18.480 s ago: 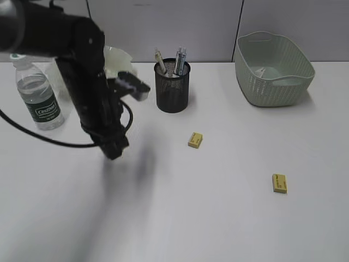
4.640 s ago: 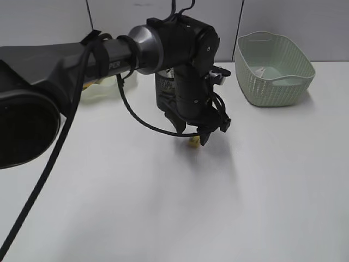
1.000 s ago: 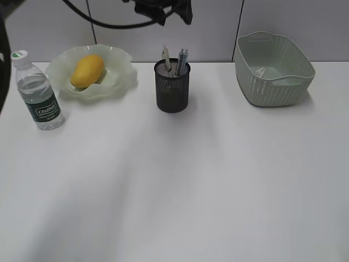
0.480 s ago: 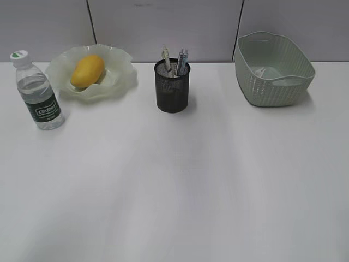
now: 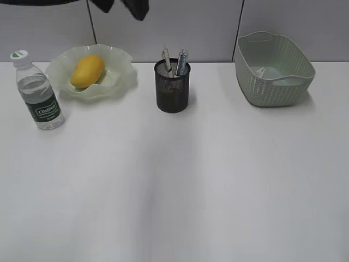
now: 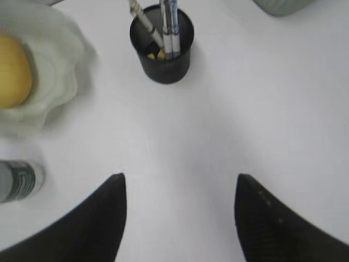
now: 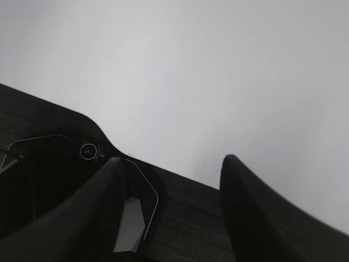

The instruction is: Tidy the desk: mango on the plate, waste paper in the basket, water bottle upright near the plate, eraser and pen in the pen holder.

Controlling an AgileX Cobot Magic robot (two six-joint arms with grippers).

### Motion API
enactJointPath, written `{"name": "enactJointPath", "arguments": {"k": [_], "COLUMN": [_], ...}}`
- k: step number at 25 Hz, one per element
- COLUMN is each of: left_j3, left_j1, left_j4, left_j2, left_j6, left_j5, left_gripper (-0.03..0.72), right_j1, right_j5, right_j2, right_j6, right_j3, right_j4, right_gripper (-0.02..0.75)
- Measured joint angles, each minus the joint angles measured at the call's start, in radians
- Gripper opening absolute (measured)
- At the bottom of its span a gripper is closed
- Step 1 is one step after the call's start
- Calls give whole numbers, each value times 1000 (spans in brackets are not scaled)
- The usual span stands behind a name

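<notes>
Mango: the mango [image 5: 87, 70] lies in the plate [image 5: 121, 77], at the back left of the tabletop [image 5: 180, 185].
Plate: wavy-rimmed, pale green, just behind and to the right of the water bottle.
Water bottle: the water bottle [image 5: 36, 93] stands upright near the left edge, cap on top, close beside the plate but not touching it.
Pen holder: the pen holder [image 5: 172, 87] stands near the middle at the back, between plate and basket; pens [image 5: 174, 61] stick up out of it, and from above something yellow [image 6: 155, 54] shows at the bottom, too blurred to name surely.
Basket: the basket [image 5: 275, 71] sits at the back right, well apart from the holder; a small pale scrap of waste paper [image 5: 260, 71] shows inside.
Left gripper: the left gripper [image 6: 177, 215] hangs high above the tabletop, looking down on holder, plate and bottle; jaws apart, nothing between them.
Right gripper: the right gripper [image 7: 169, 207] hangs over bare white surface and a dark edge; jaws apart, nothing held.
</notes>
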Motion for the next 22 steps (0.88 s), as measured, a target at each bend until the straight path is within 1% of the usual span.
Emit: {"name": "enactJointPath", "arguments": {"k": [8, 12, 15, 18, 22], "left_j3": [427, 614, 731, 833, 959], "left_j1": [0, 0, 0, 0, 0], "left_j4": [52, 54, 42, 33, 29], "left_j2": [-318, -494, -634, -763, -957], "left_j6": [0, 1, 1, 1, 1], "left_j5": [0, 1, 1, 2, 2], "left_gripper": [477, 477, 480, 508, 582], "right_j1": [0, 0, 0, 0, 0], "right_j5": [0, 0, 0, 0, 0], "right_j2": [0, 0, 0, 0, 0], "right_j6": [0, 0, 0, 0, 0], "right_j3": [0, 0, 0, 0, 0], "right_j4": [1, 2, 2, 3, 5], "right_gripper": [447, 447, 447, 447, 447]}}
